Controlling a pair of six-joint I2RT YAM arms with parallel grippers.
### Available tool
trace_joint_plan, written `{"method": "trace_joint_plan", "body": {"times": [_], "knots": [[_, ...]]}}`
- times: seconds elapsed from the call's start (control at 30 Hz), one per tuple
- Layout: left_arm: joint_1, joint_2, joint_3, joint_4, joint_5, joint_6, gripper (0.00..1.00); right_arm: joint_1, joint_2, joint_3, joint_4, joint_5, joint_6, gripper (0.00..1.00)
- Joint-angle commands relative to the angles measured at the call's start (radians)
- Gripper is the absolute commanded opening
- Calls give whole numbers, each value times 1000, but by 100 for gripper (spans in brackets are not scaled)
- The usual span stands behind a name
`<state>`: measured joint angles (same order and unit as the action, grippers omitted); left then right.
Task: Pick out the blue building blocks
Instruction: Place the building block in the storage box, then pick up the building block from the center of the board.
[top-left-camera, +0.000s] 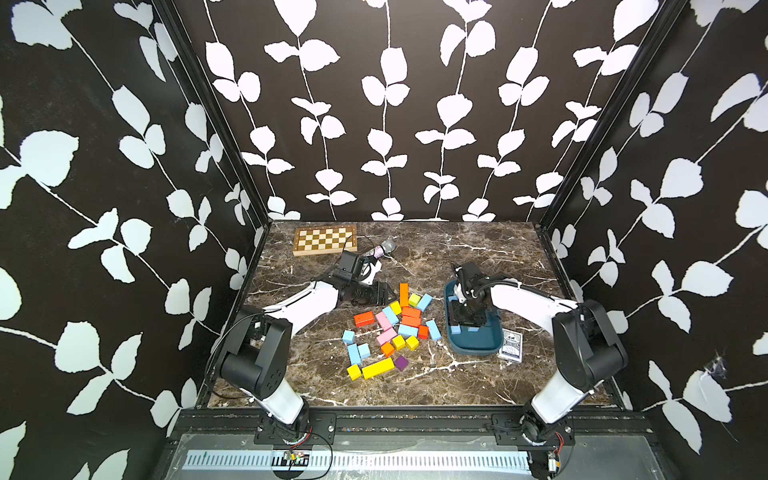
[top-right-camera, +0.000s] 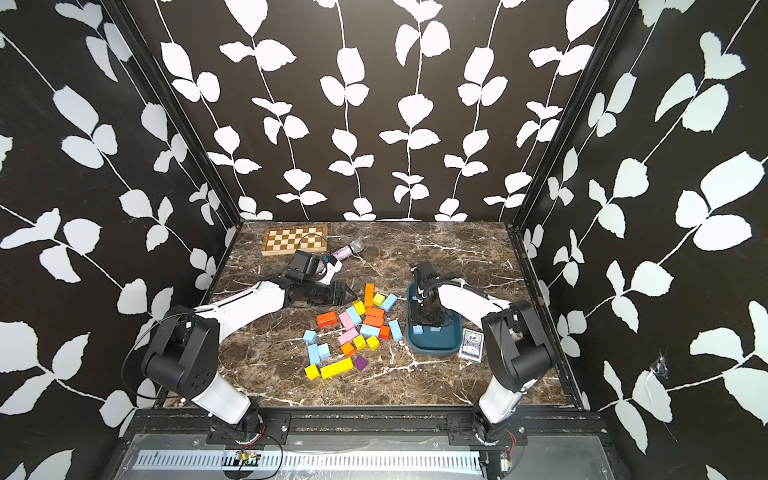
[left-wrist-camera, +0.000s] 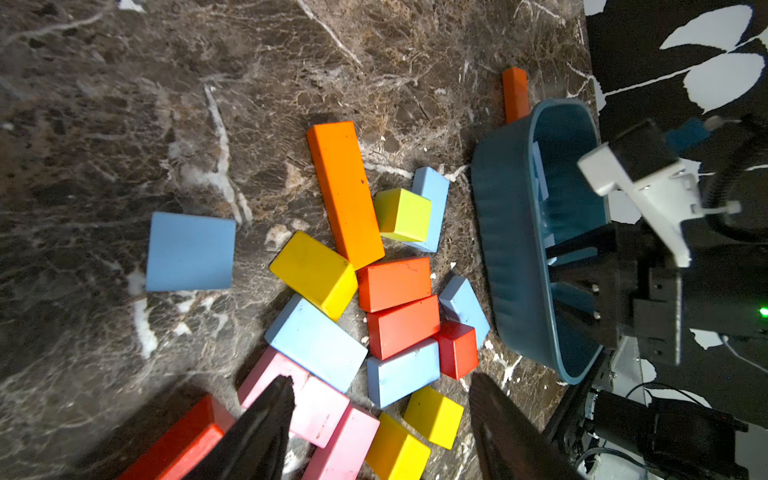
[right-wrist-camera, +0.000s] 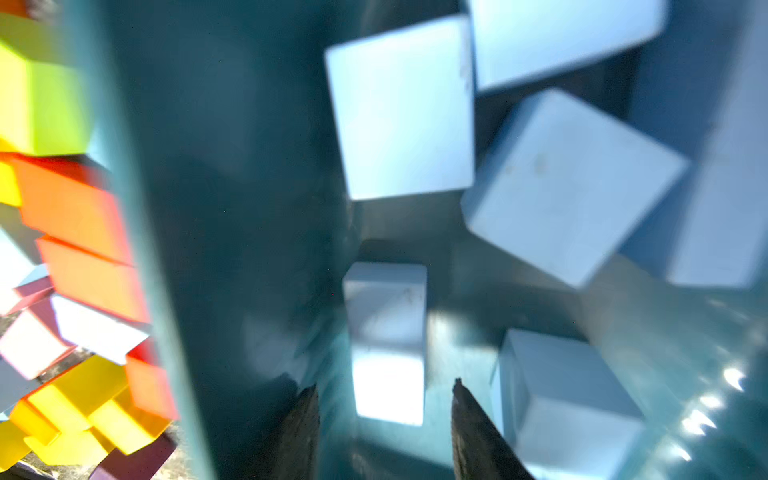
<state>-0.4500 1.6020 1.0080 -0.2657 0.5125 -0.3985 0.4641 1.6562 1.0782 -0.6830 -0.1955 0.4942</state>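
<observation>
Several blue building blocks lie in the mixed pile mid-table, among them a bar (top-left-camera: 433, 329), a cube (top-left-camera: 348, 336) and another bar (left-wrist-camera: 316, 343). More lie in the dark teal tray (top-left-camera: 473, 353) to the right of the pile, such as one block (right-wrist-camera: 405, 112). My right gripper (top-left-camera: 467, 320) reaches down into the tray. In the right wrist view its jaws (right-wrist-camera: 385, 384) stand open, with a blue block (right-wrist-camera: 388, 340) lying free between and just past the tips. My left gripper (top-left-camera: 388, 293) hovers open at the pile's far left edge, holding nothing (left-wrist-camera: 382, 378).
Orange, pink, yellow and purple blocks are mixed into the pile, including a long yellow bar (top-left-camera: 377, 368) and an orange bar (left-wrist-camera: 345, 195). A chessboard (top-left-camera: 325, 239) and a microphone (top-left-camera: 382, 248) lie at the back left. A card deck (top-left-camera: 510, 345) lies beside the tray.
</observation>
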Motion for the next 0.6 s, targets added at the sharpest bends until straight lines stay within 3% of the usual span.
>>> {"method": "trace_joint_plan", "body": {"times": [0.0,0.27,0.57], "knots": [[2,-23,9,-27,-6,18,69,17,-86,56,-38,50,20,50],[2,-29,5,-46,-22,41,70,95,-110,212,-42,71,61,49],[8,-50,-4,-69,-46,81,72,199,101,448,-77,66,88,49]]}}
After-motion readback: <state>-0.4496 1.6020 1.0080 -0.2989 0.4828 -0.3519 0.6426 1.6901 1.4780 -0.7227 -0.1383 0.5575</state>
